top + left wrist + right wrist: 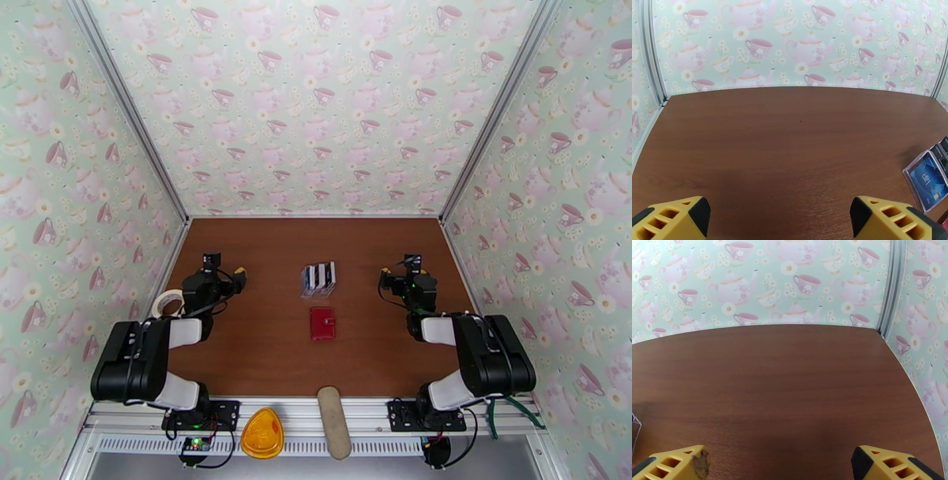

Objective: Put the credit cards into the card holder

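Credit cards (318,276) sit midway between the wide-open left gripper (779,215) and right gripper (781,459), long edges pointing away, wallet (322,323) just nearer.

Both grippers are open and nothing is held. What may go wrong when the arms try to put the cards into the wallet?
1. The wallet seems closed; trying to open it may only push it away.
2. The cards are thin and sit in a clear piece; fingers may slip off or drag the piece along.
3. Cards and wallet lie close together, so the left gripper and right gripper may crowd each other.
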Robot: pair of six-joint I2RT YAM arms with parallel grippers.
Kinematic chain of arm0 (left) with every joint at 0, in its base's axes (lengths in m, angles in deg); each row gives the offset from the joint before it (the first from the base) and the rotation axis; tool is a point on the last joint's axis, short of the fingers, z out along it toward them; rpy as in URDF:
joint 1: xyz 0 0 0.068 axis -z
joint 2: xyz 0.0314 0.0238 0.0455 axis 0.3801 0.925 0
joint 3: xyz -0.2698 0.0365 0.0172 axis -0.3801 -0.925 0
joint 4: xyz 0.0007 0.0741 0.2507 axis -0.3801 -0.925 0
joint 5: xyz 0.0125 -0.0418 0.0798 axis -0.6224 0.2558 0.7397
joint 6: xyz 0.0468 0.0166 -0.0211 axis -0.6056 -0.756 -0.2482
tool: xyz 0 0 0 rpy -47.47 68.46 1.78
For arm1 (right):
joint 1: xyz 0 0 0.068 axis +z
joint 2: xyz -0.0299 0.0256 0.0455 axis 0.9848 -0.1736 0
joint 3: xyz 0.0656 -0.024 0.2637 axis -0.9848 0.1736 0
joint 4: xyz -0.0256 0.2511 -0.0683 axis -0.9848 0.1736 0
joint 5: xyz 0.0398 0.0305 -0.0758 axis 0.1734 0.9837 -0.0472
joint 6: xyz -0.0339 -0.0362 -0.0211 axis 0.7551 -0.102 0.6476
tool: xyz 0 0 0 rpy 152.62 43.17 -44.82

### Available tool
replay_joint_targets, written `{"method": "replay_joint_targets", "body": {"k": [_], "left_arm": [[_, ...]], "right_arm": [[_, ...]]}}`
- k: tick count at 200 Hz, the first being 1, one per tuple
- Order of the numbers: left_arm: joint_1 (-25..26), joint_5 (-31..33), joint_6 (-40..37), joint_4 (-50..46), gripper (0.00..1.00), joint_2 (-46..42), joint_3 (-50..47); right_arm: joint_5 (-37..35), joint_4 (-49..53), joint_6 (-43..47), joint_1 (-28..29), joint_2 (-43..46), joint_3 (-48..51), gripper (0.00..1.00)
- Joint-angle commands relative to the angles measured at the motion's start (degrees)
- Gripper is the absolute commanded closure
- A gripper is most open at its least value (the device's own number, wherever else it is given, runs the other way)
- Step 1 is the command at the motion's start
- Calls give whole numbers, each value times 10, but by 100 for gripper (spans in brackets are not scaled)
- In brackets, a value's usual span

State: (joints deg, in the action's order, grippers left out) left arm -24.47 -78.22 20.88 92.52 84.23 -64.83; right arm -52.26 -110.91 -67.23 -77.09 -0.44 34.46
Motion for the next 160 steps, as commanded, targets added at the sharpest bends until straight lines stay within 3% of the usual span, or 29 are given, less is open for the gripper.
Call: {"method": "replay_joint_targets", "body": {"k": [1,160], "left_arm": [[3,13,-11,37,0,13,-15],[3,4,-13,40,0,14,-15]], "right_arm": [[-4,-34,-12,-2,-10,4,0],[-9,-29,-12,-2,-9,3,0]]}}
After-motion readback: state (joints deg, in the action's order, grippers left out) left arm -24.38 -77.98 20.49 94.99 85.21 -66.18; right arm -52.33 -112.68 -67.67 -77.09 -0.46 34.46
